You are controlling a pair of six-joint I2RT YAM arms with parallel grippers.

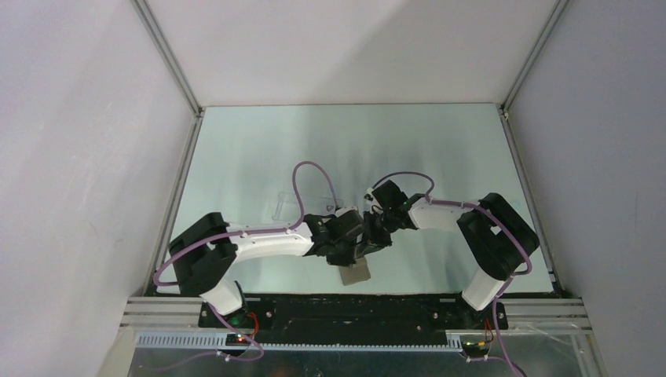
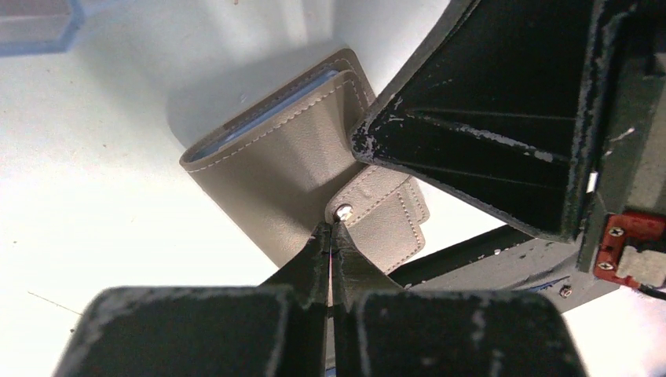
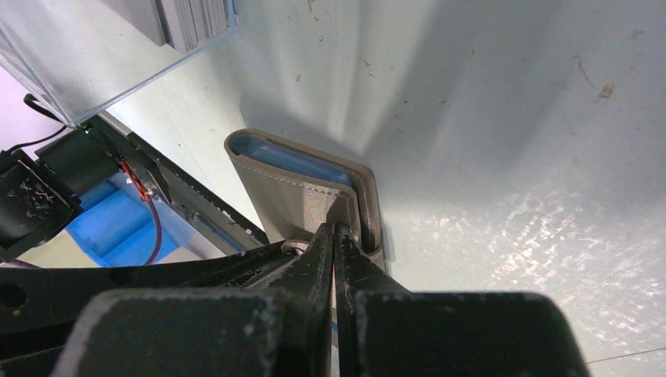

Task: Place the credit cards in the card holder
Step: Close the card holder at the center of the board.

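Observation:
The grey-brown card holder (image 1: 355, 272) is between both grippers near the table's front edge. In the left wrist view its face (image 2: 275, 169), round snap (image 2: 343, 210) and tab (image 2: 397, 232) show. My left gripper (image 2: 331, 232) is shut, its tips over the holder's face beside the snap. In the right wrist view the holder (image 3: 294, 200) gapes slightly, showing light blue lining (image 3: 287, 159). My right gripper (image 3: 335, 229) is shut on a corner of its front wall. A stack of pale credit cards (image 3: 196, 20) stands in a clear box; no card shows in the holder.
The clear plastic box (image 1: 294, 206) lies just behind the left wrist; its corner shows in the left wrist view (image 2: 35, 20). The right gripper's black finger (image 2: 479, 118) crowds the holder there. The black front rail (image 1: 353, 305) runs just below the holder.

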